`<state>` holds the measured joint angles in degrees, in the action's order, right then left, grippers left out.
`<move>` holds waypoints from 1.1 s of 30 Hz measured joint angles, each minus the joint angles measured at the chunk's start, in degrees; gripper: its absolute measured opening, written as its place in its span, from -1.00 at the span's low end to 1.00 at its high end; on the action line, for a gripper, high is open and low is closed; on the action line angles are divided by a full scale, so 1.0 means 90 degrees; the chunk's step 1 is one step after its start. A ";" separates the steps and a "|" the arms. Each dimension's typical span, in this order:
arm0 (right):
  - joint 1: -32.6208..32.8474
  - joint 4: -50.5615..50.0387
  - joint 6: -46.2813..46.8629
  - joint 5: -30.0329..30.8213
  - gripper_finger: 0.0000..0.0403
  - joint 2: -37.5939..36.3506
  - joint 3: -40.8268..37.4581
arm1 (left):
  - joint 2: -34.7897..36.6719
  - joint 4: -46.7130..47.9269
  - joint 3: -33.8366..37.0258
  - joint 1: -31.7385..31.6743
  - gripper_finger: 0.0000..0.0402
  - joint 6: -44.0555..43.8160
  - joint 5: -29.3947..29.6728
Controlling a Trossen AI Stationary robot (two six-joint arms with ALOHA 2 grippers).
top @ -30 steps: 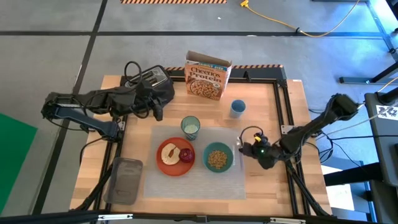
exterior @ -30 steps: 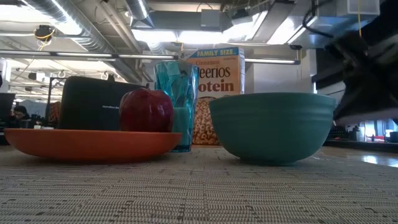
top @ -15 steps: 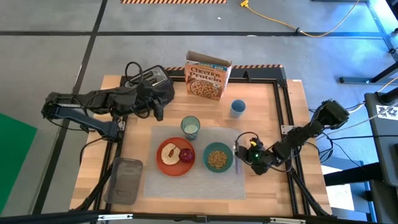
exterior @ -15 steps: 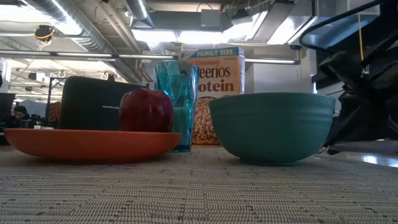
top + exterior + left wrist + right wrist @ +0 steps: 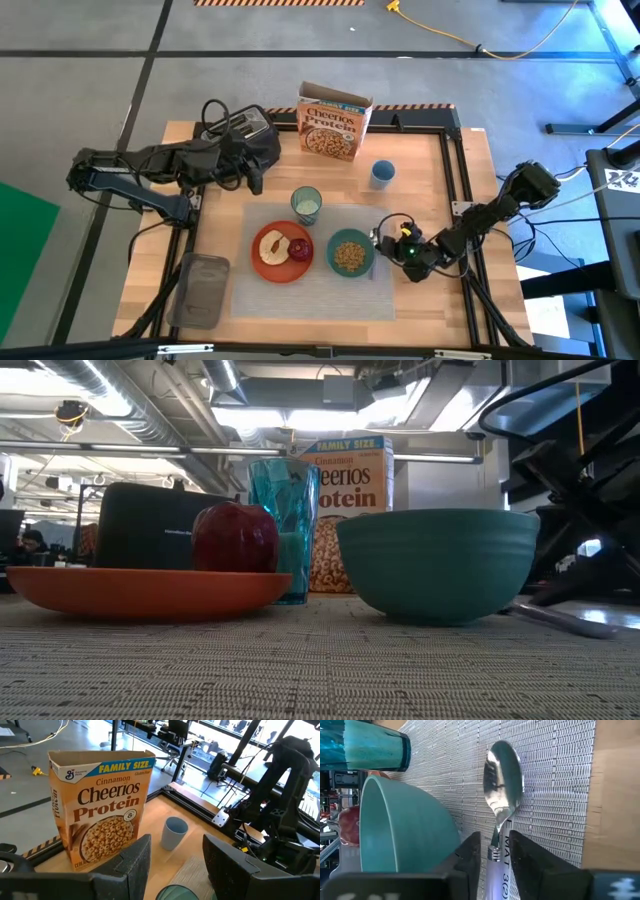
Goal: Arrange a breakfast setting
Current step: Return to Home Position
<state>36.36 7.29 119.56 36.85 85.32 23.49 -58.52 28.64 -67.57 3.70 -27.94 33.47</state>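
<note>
A robotics lab: exposed ceiling ducts (image 5: 95,395), hazard tape (image 5: 280,3) on a grey floor (image 5: 90,90), a loose yellow cable (image 5: 455,38).

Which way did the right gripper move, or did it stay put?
Yes. In the high view the right gripper moved left, closer to the bowl.

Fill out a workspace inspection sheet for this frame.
Surface: wooden table with a pale placemat.
Job's things: orange plate holds toast and apple; bowl of cereal beside it; tumbler behind; spoon lying on the placemat by the bowl.
Clutter: cereal box, toaster, blue cup, grey tray.
Tools: left tool open, near the toaster; right tool at the spoon's handle.
Cables: black cord by the toaster; yellow cable on the grey floor.
Surroundings: green sheet at left, striped tape beyond the table.
</note>
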 joint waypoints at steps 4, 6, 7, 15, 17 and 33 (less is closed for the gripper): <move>0.0000 -0.0127 0.0017 -0.0069 -0.49 -0.0001 0.0010 | 0.0000 0.0005 0.0000 0.0000 -0.14 0.0002 -0.0004; 0.0000 -0.0170 0.0022 -0.0116 -0.49 -0.0005 0.0010 | 0.0000 0.0009 0.0000 0.0000 -0.14 0.0005 -0.0058; 0.0000 -0.0168 0.0022 -0.0117 -0.49 -0.0005 0.0012 | 0.0000 0.0012 0.0000 0.0000 -0.14 0.0005 -0.0118; 0.0005 -0.1560 -0.0003 -0.0241 -0.51 -0.0632 0.0275 | 0.0002 0.0087 0.0000 0.0000 -0.14 0.0260 -0.0261; 0.0004 -0.1948 -0.0165 -0.0207 -0.51 -0.1008 0.0322 | 0.0002 0.0087 0.0000 -0.0012 -0.14 0.0413 -0.0414; -0.0886 -0.3009 -0.7337 0.0534 -0.57 -0.3926 0.1838 | -0.0568 -0.1899 -0.0005 -0.0661 -0.18 0.1818 -0.2266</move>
<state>28.39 -19.79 53.53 41.66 49.99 40.03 -63.63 11.55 -67.61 -2.24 -11.58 13.07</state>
